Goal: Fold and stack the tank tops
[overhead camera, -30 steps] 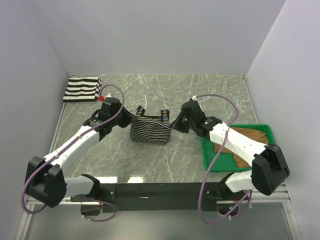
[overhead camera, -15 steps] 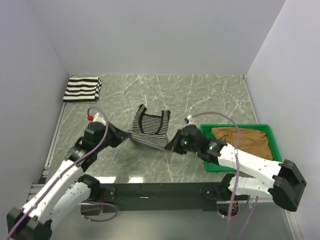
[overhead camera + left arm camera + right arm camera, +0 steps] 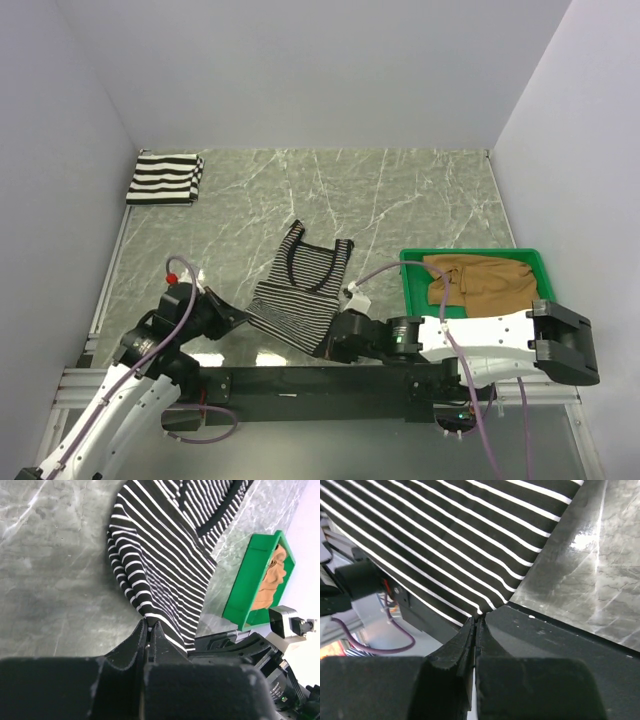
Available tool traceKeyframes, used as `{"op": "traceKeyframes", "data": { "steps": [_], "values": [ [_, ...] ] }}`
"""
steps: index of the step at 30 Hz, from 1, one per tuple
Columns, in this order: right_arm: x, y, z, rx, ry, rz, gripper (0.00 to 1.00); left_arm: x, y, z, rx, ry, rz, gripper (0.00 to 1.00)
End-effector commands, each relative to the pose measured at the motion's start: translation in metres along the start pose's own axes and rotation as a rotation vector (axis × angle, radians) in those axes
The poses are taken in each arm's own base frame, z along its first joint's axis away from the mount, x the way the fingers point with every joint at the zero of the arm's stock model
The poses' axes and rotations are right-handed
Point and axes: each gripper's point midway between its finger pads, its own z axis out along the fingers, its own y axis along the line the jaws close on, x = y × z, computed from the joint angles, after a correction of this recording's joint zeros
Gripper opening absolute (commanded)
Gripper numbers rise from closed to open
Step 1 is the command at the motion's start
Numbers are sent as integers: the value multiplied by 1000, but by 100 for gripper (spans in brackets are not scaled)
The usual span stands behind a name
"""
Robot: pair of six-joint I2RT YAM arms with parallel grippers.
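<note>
The pinstriped top (image 3: pixel 300 290) lies spread near the front edge of the table (image 3: pixel 420 200), its near corners clamped by the left gripper (image 3: pixel 243 316) and right gripper (image 3: pixel 326 348), while the wide-striped top (image 3: pixel 165 178) sits folded far left and the tan top (image 3: pixel 480 282) fills the tray (image 3: pixel 408 292).

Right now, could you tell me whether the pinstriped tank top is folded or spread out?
Spread out: the pinstriped tank top lies open on the table, straps at the far end, hem at the near end.
</note>
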Motion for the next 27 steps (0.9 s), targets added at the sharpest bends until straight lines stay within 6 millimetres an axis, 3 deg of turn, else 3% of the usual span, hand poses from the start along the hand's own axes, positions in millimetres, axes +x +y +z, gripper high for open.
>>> {"op": "traceKeyframes", "data": {
  "steps": [1, 7, 14, 19, 22, 24, 25, 26, 27],
  "values": [
    [-21, 25, -12, -40, -76, 40, 0, -21, -28, -19, 41, -84, 7, 1],
    [-74, 34, -37, -64, -160, 47, 0, -41, -65, -5, 79, -94, 49, 0],
    [-152, 34, -53, -102, -253, 79, 0, -79, -128, 32, 123, -124, 91, 0],
    [-200, 26, -48, -93, -258, 91, 0, -106, -167, 66, 138, -136, 128, 1],
    [-220, 22, -37, -90, -230, 94, 0, -123, -182, 95, 130, -139, 129, 1],
    [-245, 10, -25, -66, -238, 111, 0, -135, -185, 118, 121, -121, 117, 1],
    [-256, 15, -24, -84, -235, 109, 0, -149, -197, 122, 142, -144, 113, 1],
    [-267, 2, -13, -58, -226, 134, 0, -149, -189, 143, 117, -115, 110, 1],
    [-274, -3, -7, -49, -224, 132, 0, -153, -189, 152, 109, -113, 117, 0]
  ]
}}
